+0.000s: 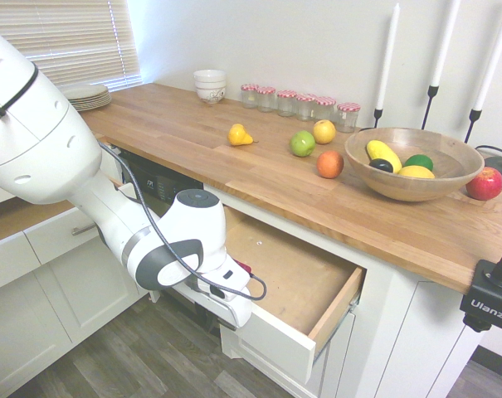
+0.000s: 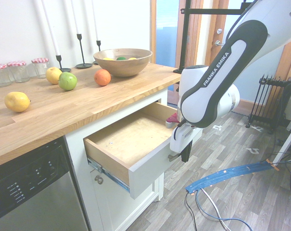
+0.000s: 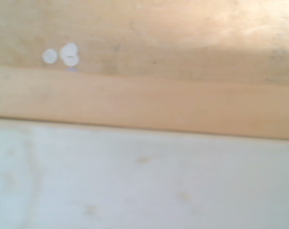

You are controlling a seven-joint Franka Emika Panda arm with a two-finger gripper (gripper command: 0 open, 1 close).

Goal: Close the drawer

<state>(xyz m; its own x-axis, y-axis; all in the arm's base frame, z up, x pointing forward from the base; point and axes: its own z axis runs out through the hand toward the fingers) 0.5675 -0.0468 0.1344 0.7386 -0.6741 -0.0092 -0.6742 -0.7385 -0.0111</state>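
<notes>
Below the wooden countertop's (image 2: 87,108) front edge, the wide white-fronted, bare-wood drawer (image 2: 131,139) stands pulled far out. Pointing straight down, the closed, empty white arm's gripper (image 2: 180,153) hangs outside its front panel.

Legible markings, by view:

First exterior view: the word "Ulanzi" in pale letters on a black clamp block (image 1: 493,297) at the right edge of the picture, just below the edge of the surface. The dark appliance panel (image 1: 161,187) under the surface carries small pale characters; they are too small to read.

Second exterior view: "FRANKA EMIKA" in white capitals, running lengthwise up the dark band of the white robot arm (image 2: 225,72). The black dishwasher front (image 2: 27,185) shows rows of small pale control markings and a single large letter "T" at the picture's left edge, cut off; the rest is unreadable.

Wrist view: no text legible.
</notes>
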